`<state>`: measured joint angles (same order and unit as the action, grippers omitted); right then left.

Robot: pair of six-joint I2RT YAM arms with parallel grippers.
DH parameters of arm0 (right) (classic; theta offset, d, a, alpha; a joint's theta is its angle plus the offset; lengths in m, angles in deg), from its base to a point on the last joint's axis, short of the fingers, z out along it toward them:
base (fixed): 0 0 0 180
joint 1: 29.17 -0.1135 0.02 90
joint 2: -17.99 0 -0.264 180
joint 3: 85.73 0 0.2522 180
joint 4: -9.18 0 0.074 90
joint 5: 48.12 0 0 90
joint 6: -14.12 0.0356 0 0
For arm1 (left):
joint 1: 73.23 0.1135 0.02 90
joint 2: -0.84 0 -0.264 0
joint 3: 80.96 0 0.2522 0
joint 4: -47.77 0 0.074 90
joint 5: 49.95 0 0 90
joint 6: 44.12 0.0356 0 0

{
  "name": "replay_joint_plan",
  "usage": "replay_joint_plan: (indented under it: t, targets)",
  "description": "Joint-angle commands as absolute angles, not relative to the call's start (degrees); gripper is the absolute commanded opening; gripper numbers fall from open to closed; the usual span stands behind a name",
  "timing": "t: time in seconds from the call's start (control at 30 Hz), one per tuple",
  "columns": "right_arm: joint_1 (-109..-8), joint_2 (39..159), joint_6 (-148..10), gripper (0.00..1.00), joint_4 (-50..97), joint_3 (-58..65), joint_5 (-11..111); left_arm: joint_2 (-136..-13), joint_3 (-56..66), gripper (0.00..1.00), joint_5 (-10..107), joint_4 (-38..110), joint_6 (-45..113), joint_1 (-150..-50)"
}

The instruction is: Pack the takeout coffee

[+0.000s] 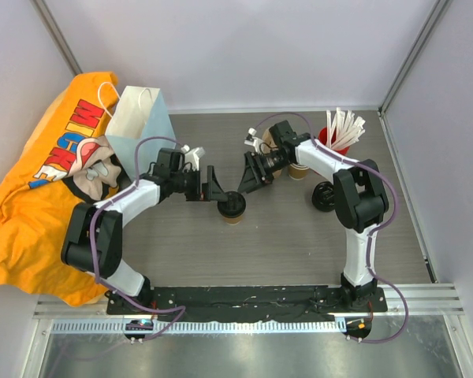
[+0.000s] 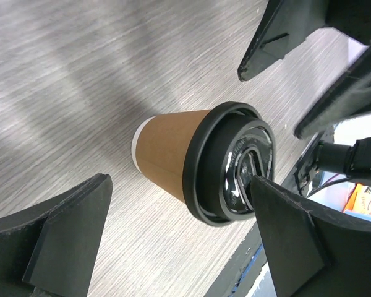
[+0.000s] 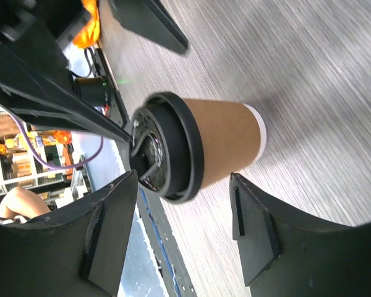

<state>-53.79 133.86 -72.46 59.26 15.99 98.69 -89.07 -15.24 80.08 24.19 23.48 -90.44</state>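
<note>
We are watching the small brown kraft paper cup with round black plastic lid [image 1: 234,206] standing upright on the grey table [image 1: 299,244]. The left gripper [image 1: 214,187] and right gripper [image 1: 249,179] are flanking it, both spread apart, clamping nothing. We are aiming to close squarely below the lid. The white paper bag [image 1: 139,118] is waiting leftward, beyond the left arm.

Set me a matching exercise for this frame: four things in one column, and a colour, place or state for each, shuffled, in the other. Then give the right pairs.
Things:
1. takeout coffee
2. paper bag
3. holder of white sticks
4. cloth

Descriptions:
A. orange, bunched along the left side
B. red, near the far right corner
C. upright in the middle of the table, black lid on
D. pale, standing with its handles up, far left

Pairs: 1-C, 2-D, 3-B, 4-A
</note>
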Motion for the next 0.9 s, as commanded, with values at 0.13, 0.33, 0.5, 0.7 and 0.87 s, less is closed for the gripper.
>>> replay_joint_plan:
  t: [0.13, 0.33, 0.5, 0.7, 0.87]
  targets:
    - [-53.86, 129.96, -81.32, 0.67, 67.58, 18.73, 97.6, -83.97, -15.79, 1.0, 83.73, 27.24, 22.67, -85.98]
    - [-54.12, 128.64, -83.09, 0.68, 68.65, 16.8, 99.18, -85.64, -16.4, 0.99, 85.49, 28.12, 23.11, -83.86]
    - [-55.79, 128.56, -80.02, 0.68, 65.13, 16.27, 99.1, -86.35, -16.66, 0.98, 87.42, 29.09, 22.85, -83.86]
    - [-57.99, 129.79, -76.67, 0.68, 62.4, 16.44, 96.02, -85.91, -17.63, 0.96, 87.6, 29.53, 23.46, -83.78]
    - [-58.43, 128.82, -76.84, 0.68, 62.23, 15.83, 92.77, -85.82, -17.81, 0.94, 84.96, 28.04, 25.31, -83.78]
